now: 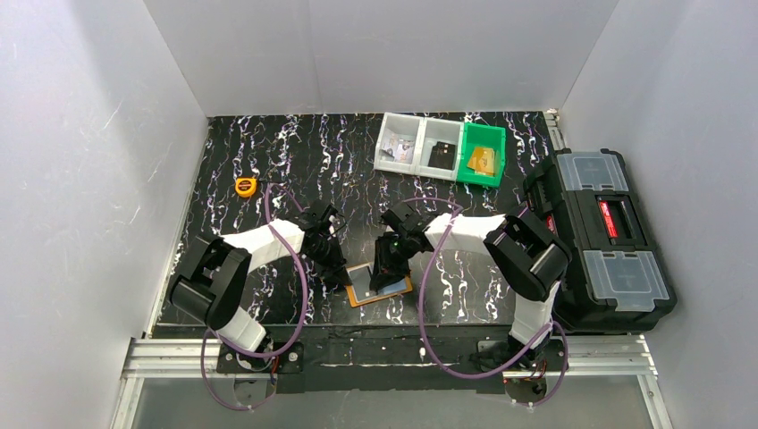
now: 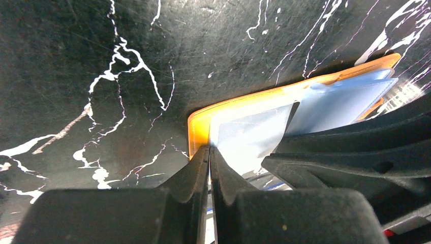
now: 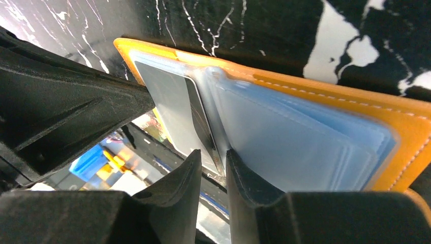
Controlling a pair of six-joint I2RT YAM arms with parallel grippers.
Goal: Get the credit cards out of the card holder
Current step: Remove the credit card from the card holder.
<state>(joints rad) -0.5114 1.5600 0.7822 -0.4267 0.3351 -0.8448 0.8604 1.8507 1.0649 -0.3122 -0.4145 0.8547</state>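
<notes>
Item: card holder, laid open on worktop between both hands. Left hand pinched shut at its corner. Right hand clamped narrowly on credit card edge.

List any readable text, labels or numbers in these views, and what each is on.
No text is legible in any view.
Red label on the toolbox: too small to read.
Items in the bins: too small to read.
Wallet and the card in it: no print shows.
</notes>
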